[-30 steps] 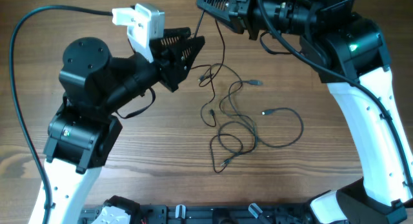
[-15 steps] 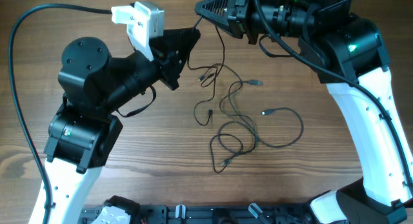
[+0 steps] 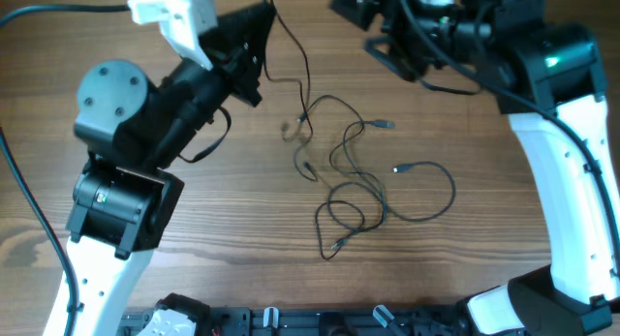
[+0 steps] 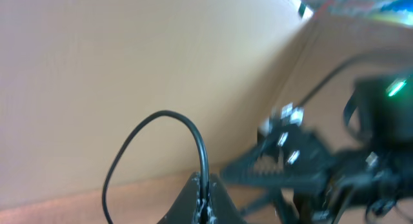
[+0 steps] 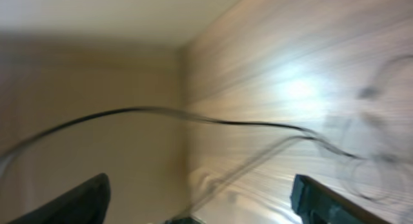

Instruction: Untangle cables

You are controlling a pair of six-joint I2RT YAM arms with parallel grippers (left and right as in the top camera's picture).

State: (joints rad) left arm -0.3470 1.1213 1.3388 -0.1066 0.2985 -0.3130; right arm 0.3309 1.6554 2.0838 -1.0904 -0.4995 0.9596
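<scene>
Left tool (image 4: 203, 201) pressed together, pinching one cable (image 4: 164, 113). Right tool (image 5: 197, 201) spread wide. Other cables (image 3: 373, 189) lie tangled on table (image 3: 242, 229).

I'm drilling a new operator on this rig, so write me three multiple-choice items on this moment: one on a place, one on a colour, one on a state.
1. Where do the loose cables lie?
A. around the middle of the table
B. beneath the left arm's base
C. hanging off the front edge

2. What colour is the table?
A. white
B. wood brown
C. green

3. How is the left claw?
A. wide open and empty
B. out of every view
C. shut on a cable

Key: 1 A, the overhead view shows them spread mid-table; 2 B, brown wood grain shows all over it; 3 C, the left wrist view shows a cable pinched between its closed tips.
</scene>
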